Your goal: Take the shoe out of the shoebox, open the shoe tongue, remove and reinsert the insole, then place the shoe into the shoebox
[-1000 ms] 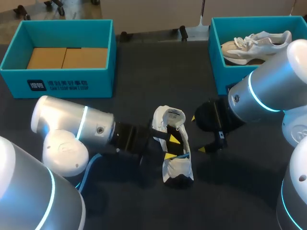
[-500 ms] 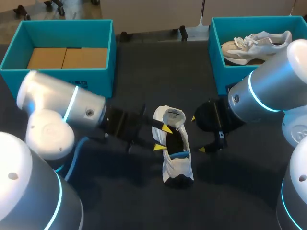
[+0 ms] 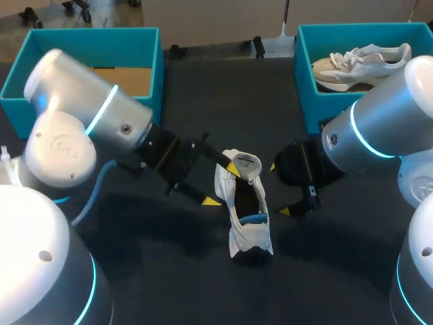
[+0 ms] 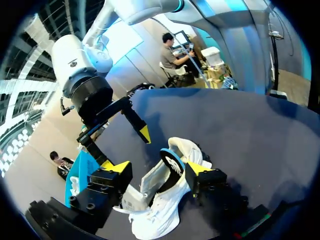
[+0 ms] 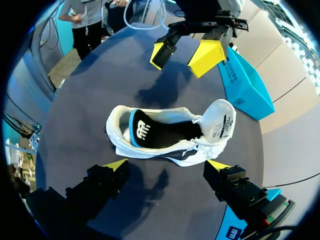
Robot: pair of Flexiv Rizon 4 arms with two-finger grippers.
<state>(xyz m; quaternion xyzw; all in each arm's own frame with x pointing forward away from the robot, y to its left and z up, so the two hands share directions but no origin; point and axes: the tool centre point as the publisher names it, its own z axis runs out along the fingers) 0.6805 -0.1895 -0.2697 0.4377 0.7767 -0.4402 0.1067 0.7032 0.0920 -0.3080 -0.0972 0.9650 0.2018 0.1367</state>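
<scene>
Left hand [image 3: 222,184], spread wide, hovers by the shoe [image 3: 247,218]; tongue label [image 5: 223,126] illegible.

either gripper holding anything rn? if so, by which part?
Nothing held. Left gripper and right gripper are both open, neither gripping the shoe.

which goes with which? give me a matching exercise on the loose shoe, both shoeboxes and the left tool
1 loose shoe
2 left shoebox
3 right shoebox
4 left tool

a holds a pale shoe
b open, beside the loose shoe
c holds brown cardboard
d on the table, tongue pulled back

Pairs: 1-d, 2-c, 3-a, 4-b
</scene>
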